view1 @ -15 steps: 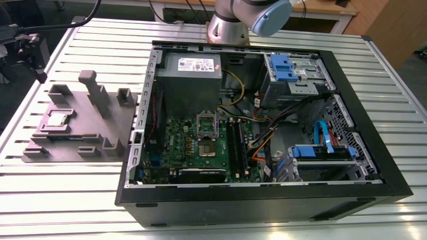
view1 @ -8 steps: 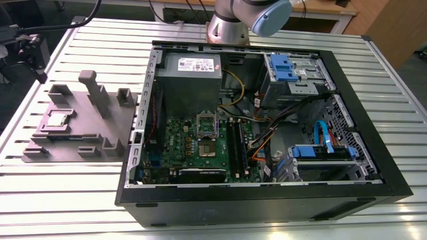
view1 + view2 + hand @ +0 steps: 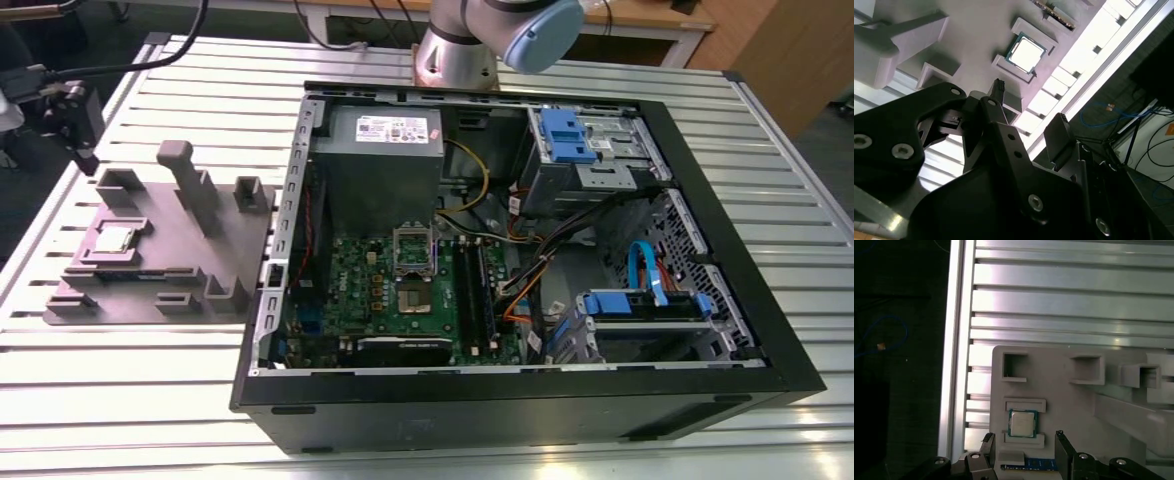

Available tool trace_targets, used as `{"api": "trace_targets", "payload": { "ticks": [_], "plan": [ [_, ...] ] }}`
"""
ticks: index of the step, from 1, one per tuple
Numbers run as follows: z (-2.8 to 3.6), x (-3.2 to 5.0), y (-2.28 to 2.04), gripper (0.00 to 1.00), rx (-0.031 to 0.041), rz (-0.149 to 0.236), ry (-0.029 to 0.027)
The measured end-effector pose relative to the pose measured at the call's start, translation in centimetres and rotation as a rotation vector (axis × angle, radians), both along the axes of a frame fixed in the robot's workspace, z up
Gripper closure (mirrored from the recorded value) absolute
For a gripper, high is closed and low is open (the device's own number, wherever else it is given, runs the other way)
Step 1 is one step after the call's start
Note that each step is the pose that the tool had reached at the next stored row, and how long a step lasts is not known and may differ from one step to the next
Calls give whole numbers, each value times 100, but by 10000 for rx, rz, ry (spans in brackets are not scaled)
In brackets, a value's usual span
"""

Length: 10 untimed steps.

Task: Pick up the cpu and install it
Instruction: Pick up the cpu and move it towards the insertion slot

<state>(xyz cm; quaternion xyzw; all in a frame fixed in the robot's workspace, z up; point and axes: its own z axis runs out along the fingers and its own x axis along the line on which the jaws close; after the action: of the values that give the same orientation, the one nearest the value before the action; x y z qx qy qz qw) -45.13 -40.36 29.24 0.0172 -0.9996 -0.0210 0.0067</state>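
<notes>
We judge this the pick-up approach: our jaws hang open and empty, the cpu point(image 3: 1022, 423) lying below, centred between them, untouched; a grasp calls for descending squarely.

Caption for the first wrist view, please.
Open gripper facing the cpu, which lies in a grey fixture on the slatted table.
</notes>
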Motion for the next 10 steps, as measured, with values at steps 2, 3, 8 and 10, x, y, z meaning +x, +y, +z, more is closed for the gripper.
{"api": "trace_targets", "payload": {
  "ticks": [2,3,8,10],
  "plan": [
    [-36,0,-12,41,0,18,8],
    [-54,0,-15,41,0,18,11],
    [-145,-1,-28,41,0,17,17],
    [-181,0,-30,41,-1,17,19]
  ]
}}
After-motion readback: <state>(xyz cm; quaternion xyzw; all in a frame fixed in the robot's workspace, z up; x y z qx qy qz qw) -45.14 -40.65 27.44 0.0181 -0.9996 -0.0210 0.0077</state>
